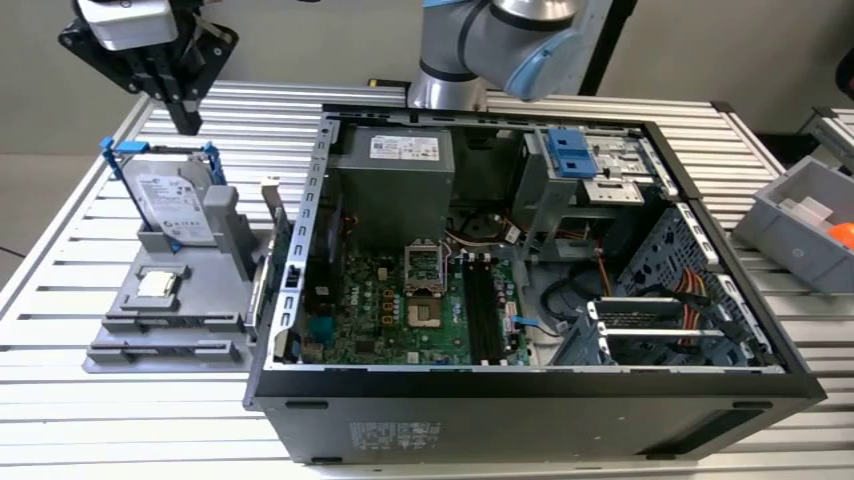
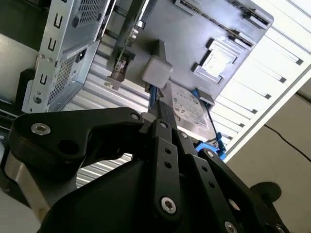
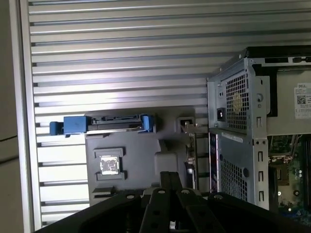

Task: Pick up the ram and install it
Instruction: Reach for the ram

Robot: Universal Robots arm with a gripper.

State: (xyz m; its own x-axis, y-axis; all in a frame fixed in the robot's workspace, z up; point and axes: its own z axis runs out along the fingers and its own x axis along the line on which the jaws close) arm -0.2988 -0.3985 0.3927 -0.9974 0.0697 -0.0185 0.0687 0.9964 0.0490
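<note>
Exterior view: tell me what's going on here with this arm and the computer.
The arm's hand hangs shut and empty above the gray holder, close to the hard drive standing in it. The ram stands untouched in the long slots at the front of the holder, beside the open computer case. It is not yet installed.
</note>
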